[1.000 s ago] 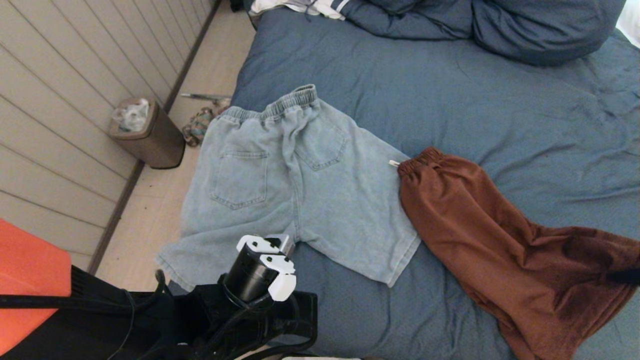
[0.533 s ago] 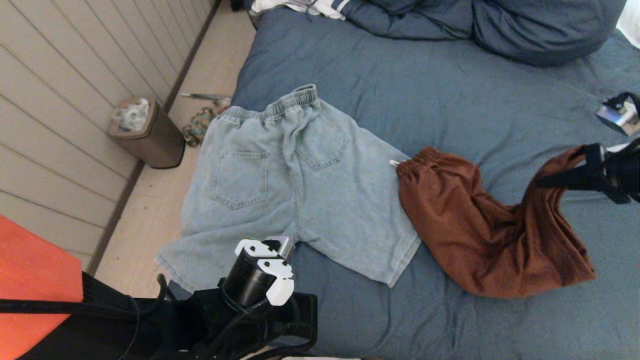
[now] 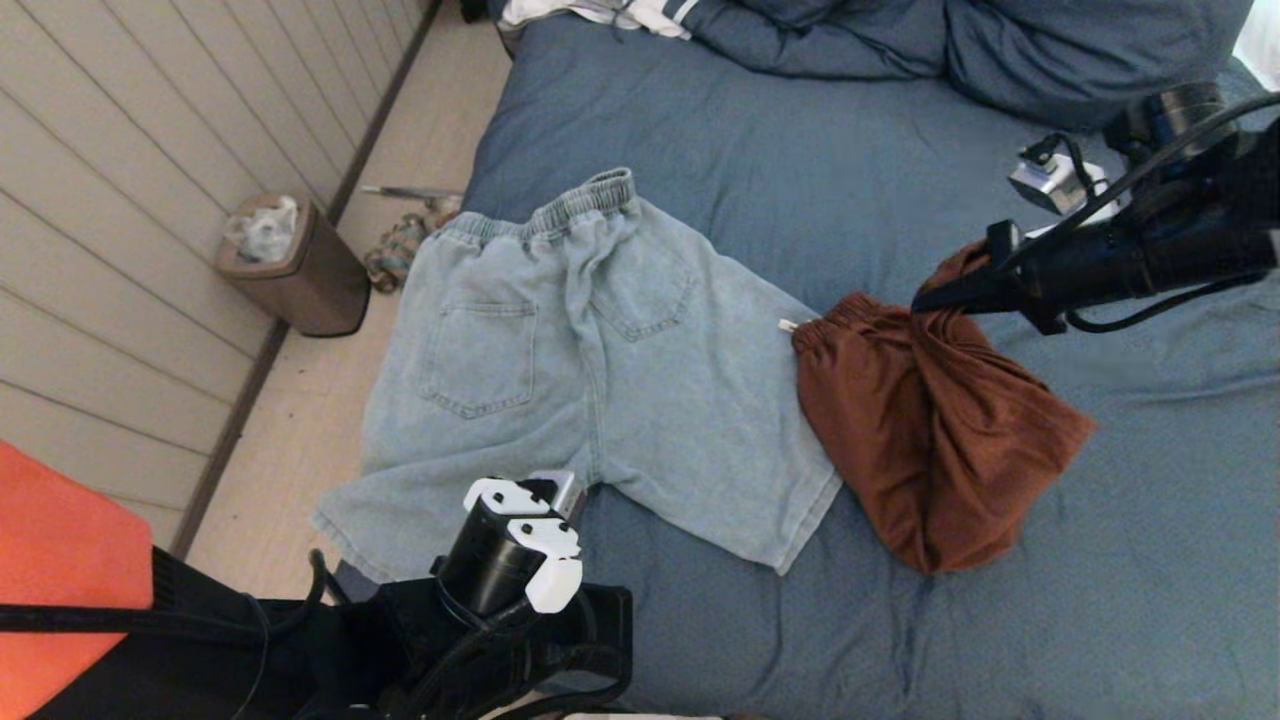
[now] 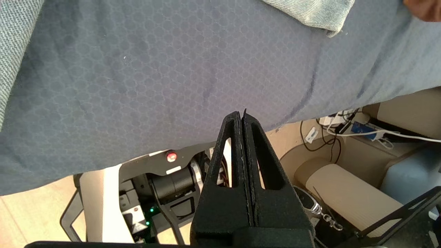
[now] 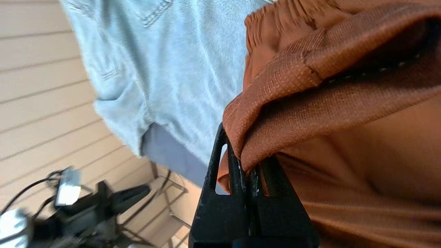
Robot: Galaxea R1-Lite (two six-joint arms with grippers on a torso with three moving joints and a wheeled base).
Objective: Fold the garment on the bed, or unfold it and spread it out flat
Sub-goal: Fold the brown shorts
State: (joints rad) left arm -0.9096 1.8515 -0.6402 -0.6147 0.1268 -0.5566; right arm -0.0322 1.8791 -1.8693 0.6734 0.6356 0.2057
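Rust-brown shorts (image 3: pixel 930 430) lie on the slate-blue bed (image 3: pixel 900 160), doubled over on themselves. My right gripper (image 3: pixel 925 300) is shut on their hem and holds it lifted just above the elastic waistband. In the right wrist view the brown cloth (image 5: pixel 344 103) bunches out from between the shut fingers of the gripper (image 5: pixel 241 162). Light-blue denim shorts (image 3: pixel 590 370) lie spread flat to the left, pockets up, one leg over the bed's edge. My left gripper (image 4: pixel 242 115) is shut on nothing, parked low at the bed's near edge.
Blue pillows (image 3: pixel 1050 50) and a striped white cloth (image 3: pixel 600 15) sit at the head of the bed. On the floor to the left stand a brown waste bin (image 3: pixel 300 270) and small clutter (image 3: pixel 400 250) along the panelled wall. An orange surface (image 3: pixel 60 560) is at the near left.
My right arm has carried the brown shorts' hem from the near right up and leftward to the waistband, folding the legs over. The left arm and the denim shorts have stayed put.
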